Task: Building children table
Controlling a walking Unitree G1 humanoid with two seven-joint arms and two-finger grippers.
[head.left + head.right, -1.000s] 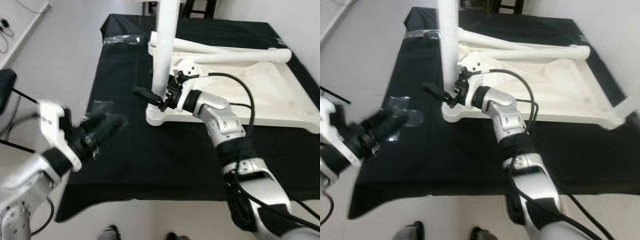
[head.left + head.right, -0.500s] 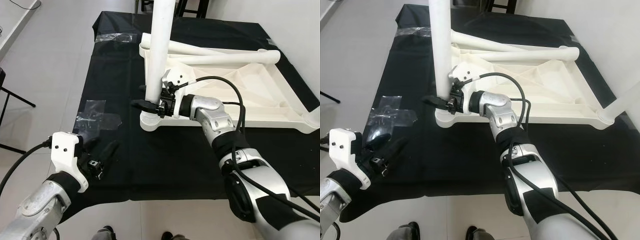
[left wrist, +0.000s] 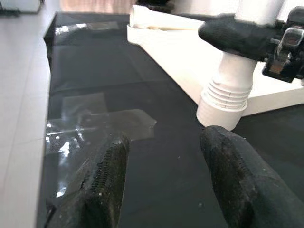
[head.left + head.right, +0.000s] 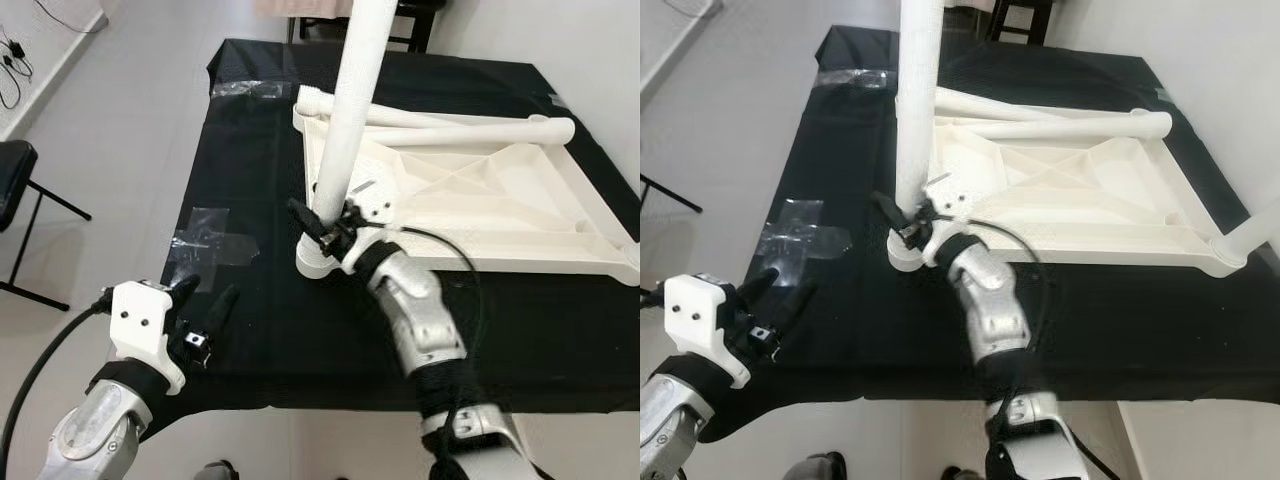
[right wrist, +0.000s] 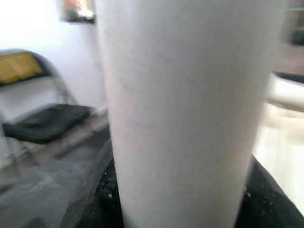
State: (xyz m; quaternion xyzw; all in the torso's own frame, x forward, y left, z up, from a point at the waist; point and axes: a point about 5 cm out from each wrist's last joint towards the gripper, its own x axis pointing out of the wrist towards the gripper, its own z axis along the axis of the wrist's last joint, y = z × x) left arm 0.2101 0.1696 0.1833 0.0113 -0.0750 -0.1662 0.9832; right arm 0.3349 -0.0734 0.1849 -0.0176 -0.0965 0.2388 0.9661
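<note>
On the black cloth (image 4: 260,330), the upturned white tabletop (image 4: 480,200) lay with the right gripper (image 4: 325,228) clamped low on its upright leg (image 4: 350,120), likely rigid, light and smooth; the left gripper (image 3: 164,185) hovered spread.

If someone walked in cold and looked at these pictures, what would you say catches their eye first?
Probably the white leg standing tall in the near left corner of the upturned white tabletop, which lies on a black cloth. The right gripper is closed around that leg low down, just above its ribbed collar. The left gripper hovers open over the cloth's near left edge, close to some strips of clear tape.
</note>
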